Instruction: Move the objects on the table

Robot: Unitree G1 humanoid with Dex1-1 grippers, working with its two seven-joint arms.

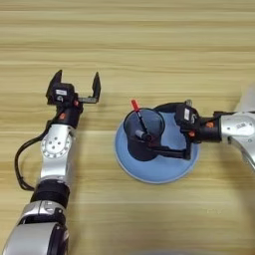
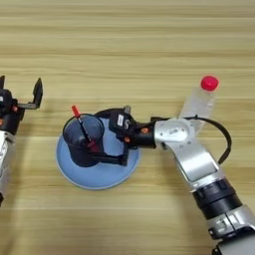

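Blue plate [image 1: 164, 172] carries the cup [image 1: 142, 134] with the pen [image 1: 140, 121] inside; my right hand [image 1: 167, 132] brackets the cup, grip undeterminable, while my left hand [image 1: 78, 84] idles released above the desk [image 1: 149, 40].

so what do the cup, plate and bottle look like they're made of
Cup: dark see-through plastic, probably; the pen shows through its wall. Plate: light blue, smooth and matte, plastic or glazed ceramic, hard to tell. Bottle: clear thin plastic with a red cap.

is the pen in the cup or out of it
In. The pen stands slanted inside the dark cup, its red tip poking over the rim, and the cup sits upright on the blue plate.
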